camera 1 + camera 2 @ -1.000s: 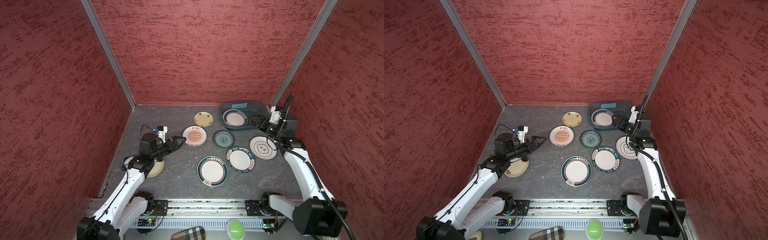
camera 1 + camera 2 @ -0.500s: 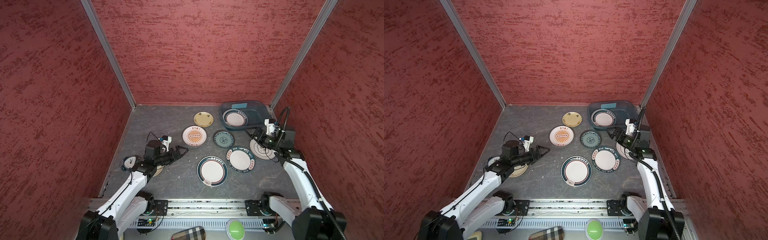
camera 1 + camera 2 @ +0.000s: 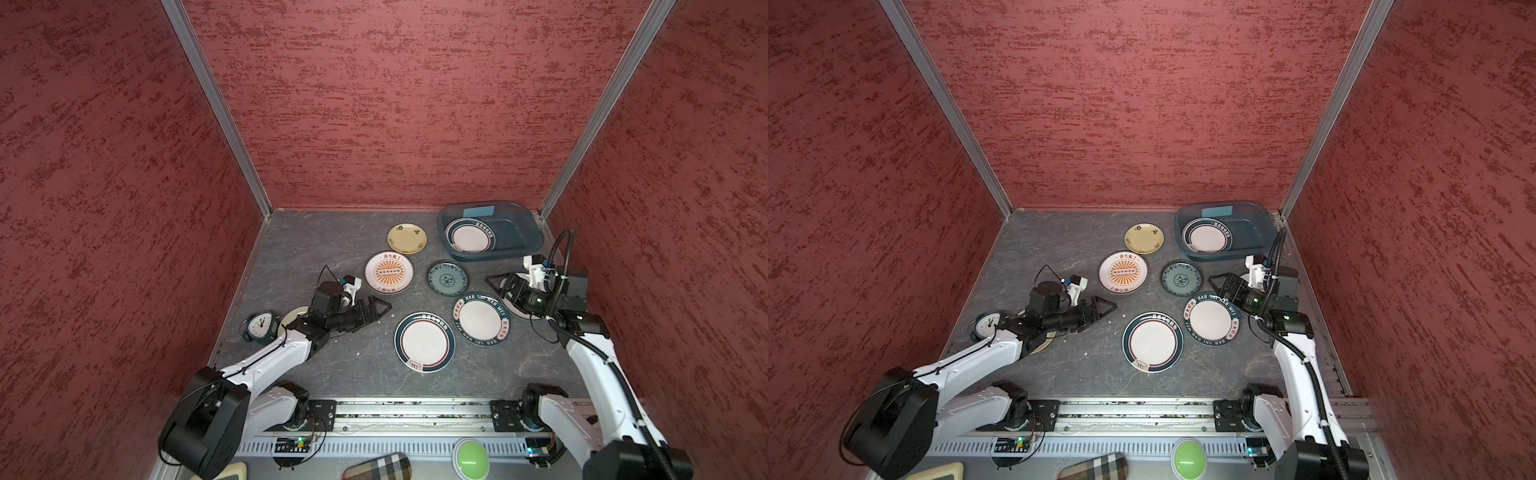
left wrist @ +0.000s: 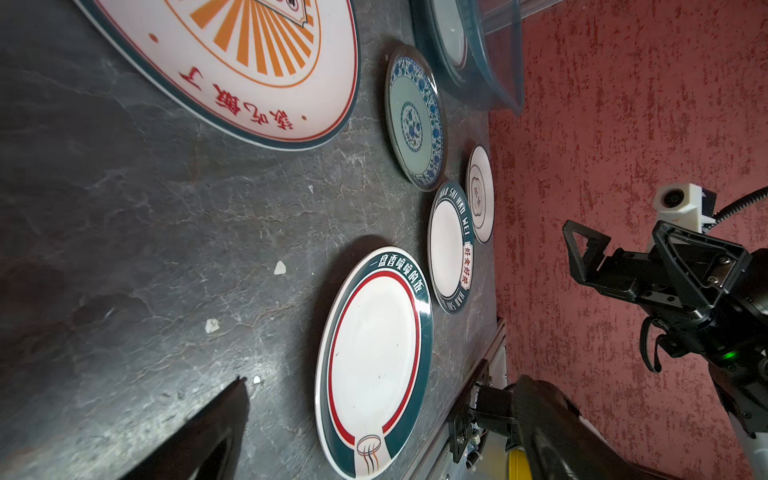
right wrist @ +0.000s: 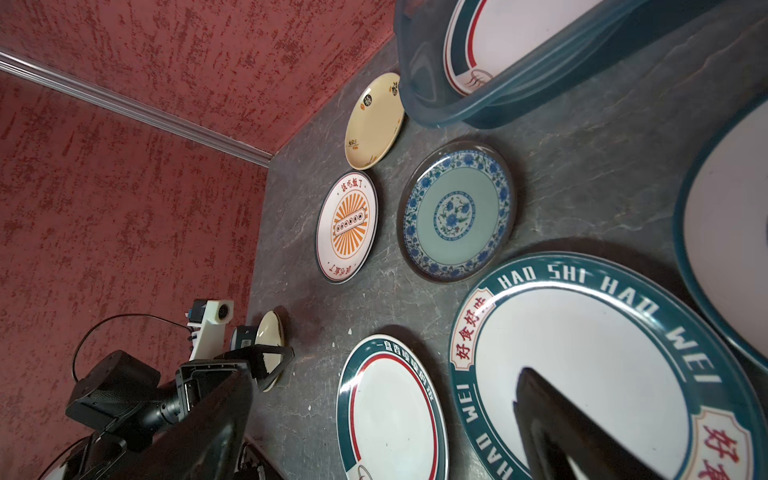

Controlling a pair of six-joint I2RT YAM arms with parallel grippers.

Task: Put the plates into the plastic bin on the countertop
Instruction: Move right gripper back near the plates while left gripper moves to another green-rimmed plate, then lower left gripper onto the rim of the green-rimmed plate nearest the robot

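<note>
Left hand (image 3: 384,309) and right hand (image 3: 496,286) both released, empty, hovering low by loose plates (image 3: 424,341) on the bench (image 3: 332,232), likely lining up picks; one plate (image 3: 471,239) already sits in the bin (image 3: 513,239).

1. On the lettered plate (image 5: 582,340), white "HAO SHI HAO WEI" runs round the teal rim, and red "好食好味" sits in a small cartouche.
2. On the red-ringed plate (image 4: 374,353), white "一盘香喷喷的饭" is on the teal rim.
3. On the sunburst plate (image 5: 347,226), red "該吃飯了" is at the edge.
4. On the clock (image 3: 259,326), the dial numerals are too small to read.
5. On the bin label (image 3: 481,210), nothing is legible.
</note>
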